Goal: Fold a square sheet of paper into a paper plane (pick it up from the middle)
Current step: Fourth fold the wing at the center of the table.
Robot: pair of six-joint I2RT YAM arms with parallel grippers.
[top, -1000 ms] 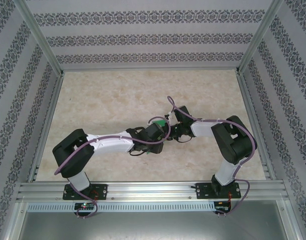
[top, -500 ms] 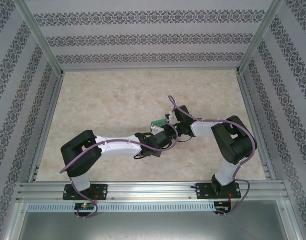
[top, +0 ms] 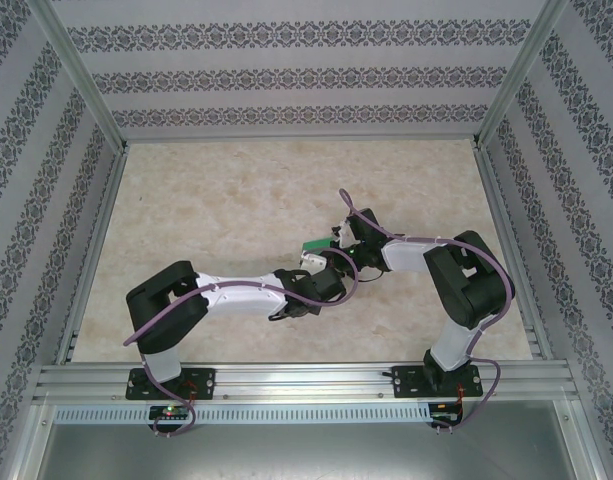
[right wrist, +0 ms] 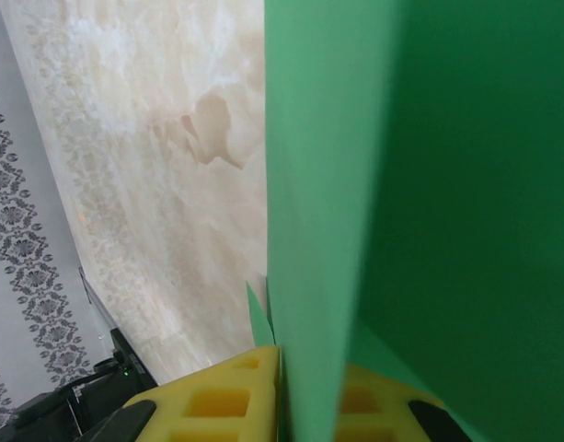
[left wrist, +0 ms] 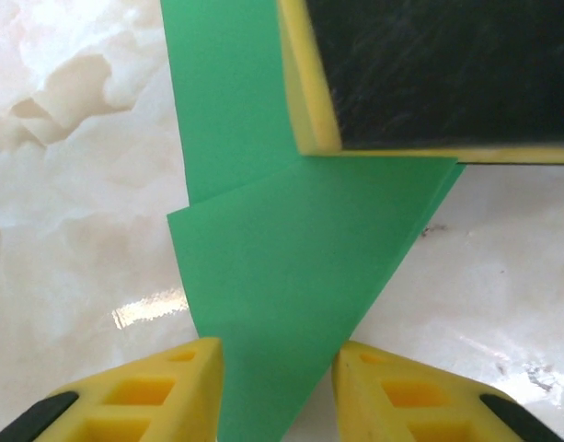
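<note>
Item: green paper (left wrist: 291, 267), part-folded, layered flaps showing, lying mid-bench (top: 216, 190) between both arms. Right gripper (right wrist: 309, 354): jaws pinching the paper edge-on. Left gripper (left wrist: 278, 350): jaws spread astride a pointed flap. Step, judged: mid-crease. Next: close left jaws squarely and press the fold flat.

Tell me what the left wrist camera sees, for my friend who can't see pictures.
A folded piece of bright green paper fills the middle, over a pale marble table, narrowing down between the left gripper's two yellow fingertips, which stand apart. At the top right, the right gripper's black, yellow-edged finger covers part of the paper.
</note>
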